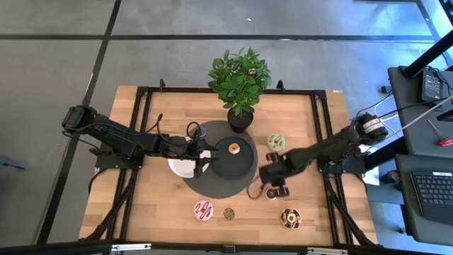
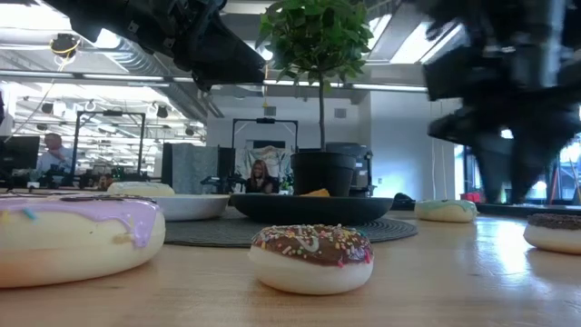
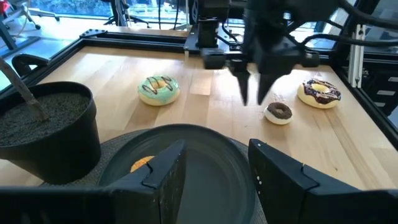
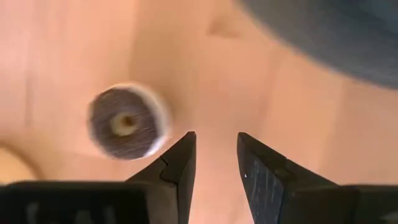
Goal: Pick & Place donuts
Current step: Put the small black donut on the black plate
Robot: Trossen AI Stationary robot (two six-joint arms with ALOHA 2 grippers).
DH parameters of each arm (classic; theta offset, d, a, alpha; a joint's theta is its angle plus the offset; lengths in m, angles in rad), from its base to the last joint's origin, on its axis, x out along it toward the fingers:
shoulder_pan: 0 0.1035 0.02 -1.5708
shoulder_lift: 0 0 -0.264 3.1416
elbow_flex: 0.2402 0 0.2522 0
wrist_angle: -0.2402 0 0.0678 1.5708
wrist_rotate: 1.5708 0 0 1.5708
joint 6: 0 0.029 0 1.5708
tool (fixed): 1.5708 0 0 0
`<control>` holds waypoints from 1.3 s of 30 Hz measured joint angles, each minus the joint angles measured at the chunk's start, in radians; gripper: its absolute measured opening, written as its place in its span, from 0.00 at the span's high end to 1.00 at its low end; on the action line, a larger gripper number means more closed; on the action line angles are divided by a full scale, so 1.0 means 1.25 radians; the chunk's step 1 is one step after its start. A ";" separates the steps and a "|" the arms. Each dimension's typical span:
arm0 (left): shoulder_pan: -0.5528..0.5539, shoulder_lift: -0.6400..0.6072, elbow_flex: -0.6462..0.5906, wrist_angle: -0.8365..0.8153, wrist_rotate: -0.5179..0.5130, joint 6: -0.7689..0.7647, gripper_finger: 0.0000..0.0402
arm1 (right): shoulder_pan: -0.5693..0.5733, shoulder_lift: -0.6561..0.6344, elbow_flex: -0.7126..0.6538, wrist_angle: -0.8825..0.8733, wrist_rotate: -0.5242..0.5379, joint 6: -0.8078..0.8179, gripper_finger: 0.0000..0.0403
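Observation:
An orange donut (image 1: 234,148) lies on the round black plate (image 1: 244,168); it also shows partly hidden behind a finger of my left gripper. My left gripper (image 3: 214,171) is open, level over that plate's left rim (image 1: 207,154). My right gripper (image 4: 214,144) is open and points down just beside a small chocolate donut (image 4: 127,121), without touching it. On the wood lie a green donut (image 1: 276,142), a pink donut (image 1: 204,210), a mini sprinkled donut (image 1: 229,212) and a chocolate-iced donut (image 1: 290,218).
A potted plant (image 1: 241,117) stands at the far edge of the dark round mat (image 1: 212,185). A white plate (image 1: 182,168) sits under the left gripper, beside the black plate. Black frame rails (image 1: 322,127) border the table. Bare wood lies at the near left (image 1: 134,205).

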 joint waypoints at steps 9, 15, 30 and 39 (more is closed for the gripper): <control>0.000 0.000 0.000 0.000 0.000 0.000 0.58 | 0.110 0.003 -0.015 0.051 0.038 0.139 0.70; 0.000 0.000 0.000 0.000 0.000 0.000 0.58 | 0.129 0.009 -0.015 0.073 0.070 0.168 0.70; 0.000 0.000 0.000 0.000 -0.011 0.000 0.58 | 0.130 0.038 -0.015 0.080 0.069 0.201 0.87; -0.009 0.000 0.000 0.000 -0.015 -0.002 0.58 | 0.122 0.038 0.015 0.042 0.067 0.196 0.97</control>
